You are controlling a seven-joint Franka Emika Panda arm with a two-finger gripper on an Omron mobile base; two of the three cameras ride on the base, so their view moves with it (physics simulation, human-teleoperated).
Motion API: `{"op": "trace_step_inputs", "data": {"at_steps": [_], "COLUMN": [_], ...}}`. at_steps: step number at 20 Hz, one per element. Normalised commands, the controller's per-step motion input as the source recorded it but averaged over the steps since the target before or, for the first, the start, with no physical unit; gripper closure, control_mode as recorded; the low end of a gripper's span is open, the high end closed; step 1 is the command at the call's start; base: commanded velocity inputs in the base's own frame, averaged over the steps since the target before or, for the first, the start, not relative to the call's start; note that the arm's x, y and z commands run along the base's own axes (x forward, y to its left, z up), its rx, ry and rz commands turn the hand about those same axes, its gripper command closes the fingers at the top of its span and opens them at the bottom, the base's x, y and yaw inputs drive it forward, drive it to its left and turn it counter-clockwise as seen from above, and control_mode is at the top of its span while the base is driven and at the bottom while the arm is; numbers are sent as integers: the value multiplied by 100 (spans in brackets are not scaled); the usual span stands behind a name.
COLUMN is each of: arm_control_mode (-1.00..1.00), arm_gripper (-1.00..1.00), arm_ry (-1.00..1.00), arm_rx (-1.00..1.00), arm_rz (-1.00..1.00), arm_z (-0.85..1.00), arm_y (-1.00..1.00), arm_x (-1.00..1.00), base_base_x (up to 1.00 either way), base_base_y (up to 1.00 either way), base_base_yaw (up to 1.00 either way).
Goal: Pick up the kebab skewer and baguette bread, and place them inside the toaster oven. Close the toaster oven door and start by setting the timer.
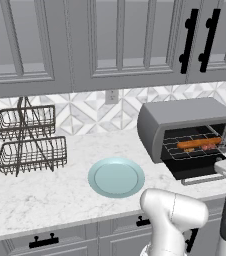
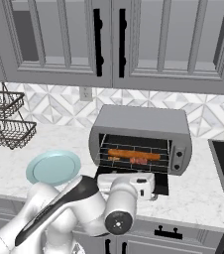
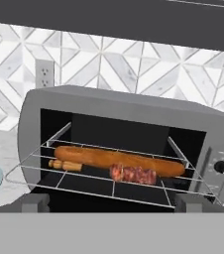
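Marble counter (image 1: 45, 195) ran bare between the wire baskets (image 1: 27, 142), the pale blue plate (image 1: 116, 177) and the toaster oven (image 2: 141, 121). Its door (image 2: 161, 181) hung down, over the counter. Baguette bread (image 3: 109, 158) and kebab skewer (image 3: 126, 173) lay on the rack. Gripper (image 2: 148, 186) stood released, before the cavity.

Your left base view looks forward and down from behind the arm's left, across the desk (image 1: 45, 200), with the toaster oven (image 1: 187, 120) off to the right. Your right base view faces the same desk from the other side, the oven nearer the middle. Both share the oven, the pale blue plate (image 1: 116, 177) and the wire baskets (image 1: 27, 140). Your hand view sits close, looking straight into the oven's open cavity.
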Motion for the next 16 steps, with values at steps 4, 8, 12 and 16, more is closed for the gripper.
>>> {"op": "trace_step_inputs", "data": {"at_steps": [4, 8, 12, 16], "arm_control_mode": [-100, -100, -100, -100], "arm_gripper": [-100, -100, -100, -100], "arm_ry": [0, 0, 0, 0], "arm_rx": [0, 0, 11, 12], "arm_rz": [21, 15, 0, -7], "arm_z": [-22, -19, -17, -10], "arm_y": [-1, 0, 0, 2], "arm_x": [41, 33, 6, 7], "base_base_x": [0, 0, 0, 0], "base_base_y": [0, 0, 0, 0], "base_base_yaw": [0, 0, 0, 0]}}
